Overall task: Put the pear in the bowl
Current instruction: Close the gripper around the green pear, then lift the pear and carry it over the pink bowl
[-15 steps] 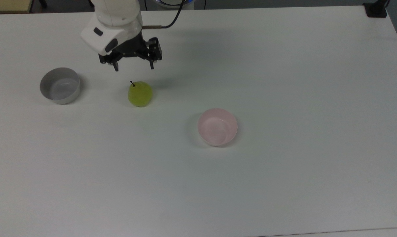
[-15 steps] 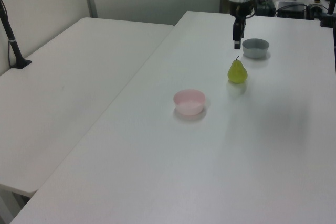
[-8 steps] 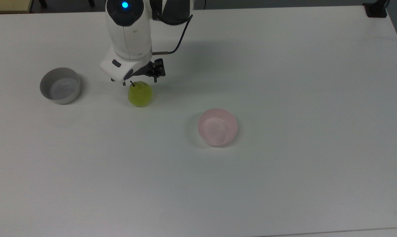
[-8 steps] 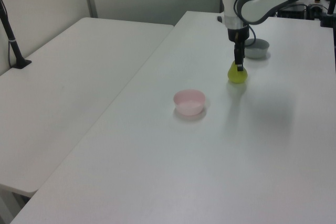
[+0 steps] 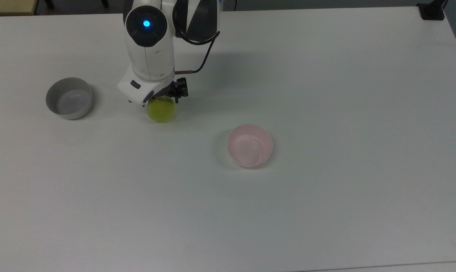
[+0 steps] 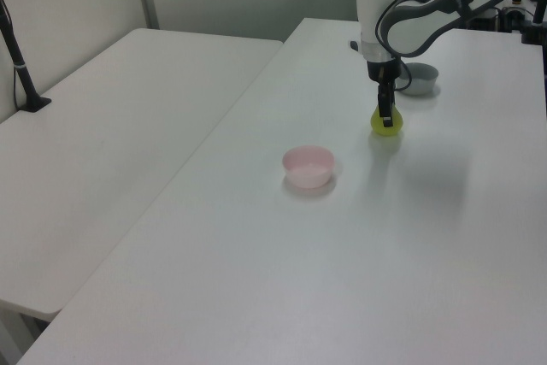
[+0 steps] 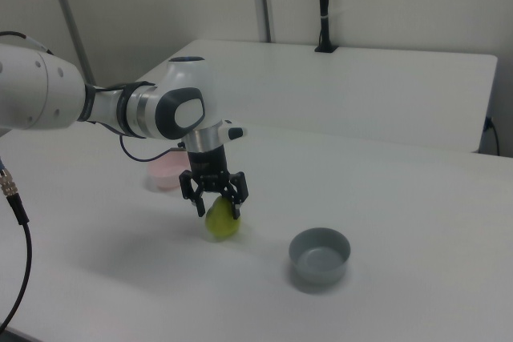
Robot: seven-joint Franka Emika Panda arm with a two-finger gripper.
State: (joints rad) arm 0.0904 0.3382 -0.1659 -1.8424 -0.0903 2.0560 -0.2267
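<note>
The yellow-green pear (image 5: 162,111) (image 6: 387,126) (image 7: 223,227) stands on the white table, between the two bowls. My gripper (image 5: 160,99) (image 6: 385,114) (image 7: 218,210) has come straight down over it. In the right view it is open, with one dark finger on each side of the pear's upper part. In the top view the hand hides the pear's top and stem. The pale pink bowl (image 5: 250,145) (image 6: 308,166) sits empty to the top view's lower right of the pear. In the right view the pale pink bowl (image 7: 164,174) is partly hidden behind the arm.
A grey bowl (image 5: 68,98) (image 6: 418,79) (image 7: 320,255) stands empty at the top view's left of the pear. The white table (image 5: 326,207) stretches wide on all sides. A second table (image 6: 102,151) adjoins it at the left view's left.
The gripper has moved from above and behind the pear down onto it, and its fingers now flank the fruit. The pear and both bowls have stayed where they were.
</note>
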